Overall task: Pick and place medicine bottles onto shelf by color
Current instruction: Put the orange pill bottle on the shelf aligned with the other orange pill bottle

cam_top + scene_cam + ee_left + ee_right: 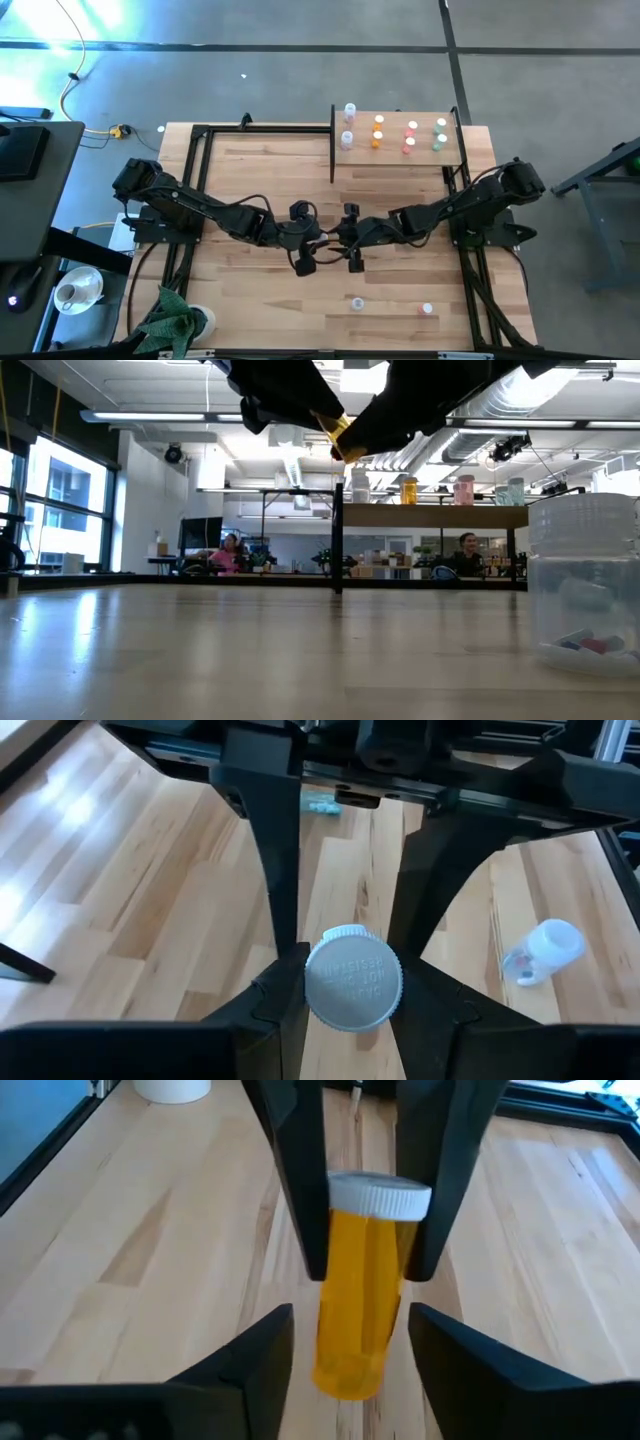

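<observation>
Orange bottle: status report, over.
Left end effector shut on orange bottle, raised mid-table. Right end effector open around its body, handover pose. Nothing blocking toward shelf; two bottles on table.

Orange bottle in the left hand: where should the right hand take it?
Take the orange bottle by its bare lower body, coming from the bottom end. The left hand clamps it just under the white cap, leaving the lower half free between the open fingers of the right hand.
</observation>
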{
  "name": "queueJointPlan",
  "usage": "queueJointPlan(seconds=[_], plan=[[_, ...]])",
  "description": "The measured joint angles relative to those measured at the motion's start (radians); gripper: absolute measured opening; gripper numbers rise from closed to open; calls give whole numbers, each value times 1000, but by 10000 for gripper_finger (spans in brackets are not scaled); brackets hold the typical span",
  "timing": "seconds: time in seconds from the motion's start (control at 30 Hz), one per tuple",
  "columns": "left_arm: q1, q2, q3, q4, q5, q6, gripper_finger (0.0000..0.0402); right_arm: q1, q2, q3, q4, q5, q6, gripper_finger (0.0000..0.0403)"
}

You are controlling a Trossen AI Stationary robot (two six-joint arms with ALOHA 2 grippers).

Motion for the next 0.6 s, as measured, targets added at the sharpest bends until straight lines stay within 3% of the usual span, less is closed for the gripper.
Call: queueJointPlan(seconds=[0.33,0.6], plan=[[0,-1,0,0,-7,-5,107,-2,0,0,5,-1,-1,110],[0,-1,0,0,-10,-9,116,-6,0,0,4,-3,-2,92]])
